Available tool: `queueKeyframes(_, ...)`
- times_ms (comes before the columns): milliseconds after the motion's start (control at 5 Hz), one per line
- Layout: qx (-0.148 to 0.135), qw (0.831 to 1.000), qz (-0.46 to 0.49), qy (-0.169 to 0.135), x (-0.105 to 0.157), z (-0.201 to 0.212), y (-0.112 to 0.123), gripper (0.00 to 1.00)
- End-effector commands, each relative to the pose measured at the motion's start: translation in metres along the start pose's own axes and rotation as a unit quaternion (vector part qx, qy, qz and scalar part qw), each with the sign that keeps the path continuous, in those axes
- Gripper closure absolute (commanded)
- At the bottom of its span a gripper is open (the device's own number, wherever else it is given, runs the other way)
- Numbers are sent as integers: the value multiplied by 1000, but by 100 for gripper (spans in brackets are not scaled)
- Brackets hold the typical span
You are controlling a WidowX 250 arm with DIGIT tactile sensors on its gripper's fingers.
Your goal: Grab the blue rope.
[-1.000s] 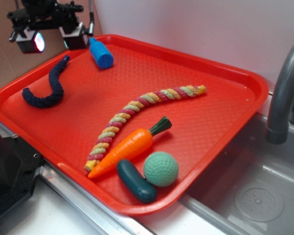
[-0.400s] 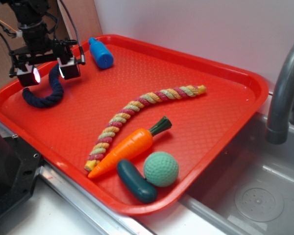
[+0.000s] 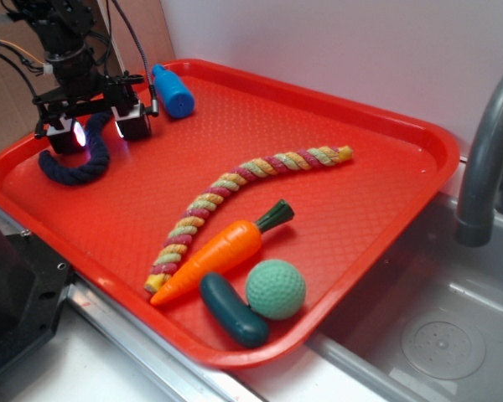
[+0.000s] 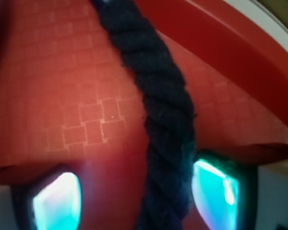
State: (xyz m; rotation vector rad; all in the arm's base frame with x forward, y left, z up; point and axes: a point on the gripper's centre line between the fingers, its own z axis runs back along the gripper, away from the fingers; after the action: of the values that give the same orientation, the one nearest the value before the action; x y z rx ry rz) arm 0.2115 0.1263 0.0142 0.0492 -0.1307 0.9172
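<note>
Gripper astride the blue rope

The gripper stands released; the blue rope runs lengthwise between its fingers, nearer the right-hand pad.

A red tray holds a blue bottle toy at 11 o'clock, a multicoloured rope across the centre, and a carrot, green ball and dark pickle near 6 o'clock. A grey faucet stands at 3 o'clock.

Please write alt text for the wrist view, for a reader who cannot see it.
A thick dark blue rope runs down the red tray, passing between the two glowing fingers of the open gripper, closer to the right one.
</note>
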Motion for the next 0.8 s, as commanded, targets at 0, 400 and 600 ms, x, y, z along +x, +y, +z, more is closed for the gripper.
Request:
queueKeyframes(0,19,999,-46,19,-13,7,20,100)
queueKeyframes(400,14,966,-258,-29,-48,99,18,100)
queueKeyframes(600,-34,928,-371,-21,-72,153,-10,100)
